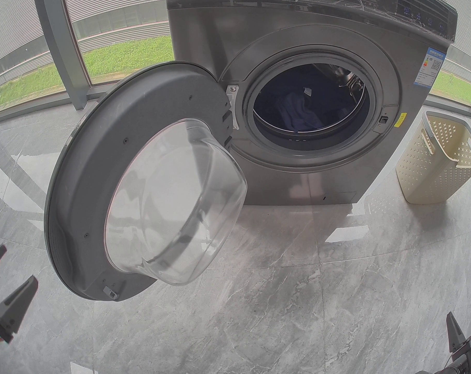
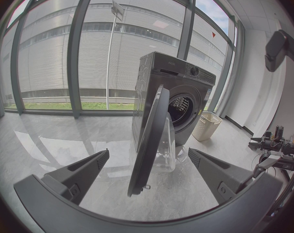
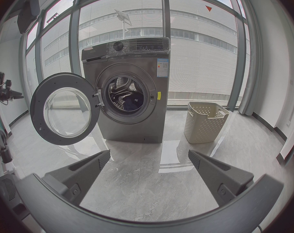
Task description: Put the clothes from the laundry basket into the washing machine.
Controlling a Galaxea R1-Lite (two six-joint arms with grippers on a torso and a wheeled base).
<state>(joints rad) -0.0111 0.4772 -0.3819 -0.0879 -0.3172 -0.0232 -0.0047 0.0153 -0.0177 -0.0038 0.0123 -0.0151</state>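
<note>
Lying in washing machine point(image 1: 298, 188): clothes point(image 1: 298, 112) | left hand point(image 2: 148, 151), right hand point(image 3: 149, 151) far off, spread, empty

Grey washing machine point(image 1: 298, 185), dark blue clothes point(image 1: 298, 112), cream perforated laundry basket point(image 1: 433, 175), grey marbled floor point(image 1: 324, 297).

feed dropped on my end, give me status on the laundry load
Open and empty: left gripper, right gripper. Dark clothes in the washing machine drum; laundry basket beside it. Open door stands between left gripper and drum.
</note>
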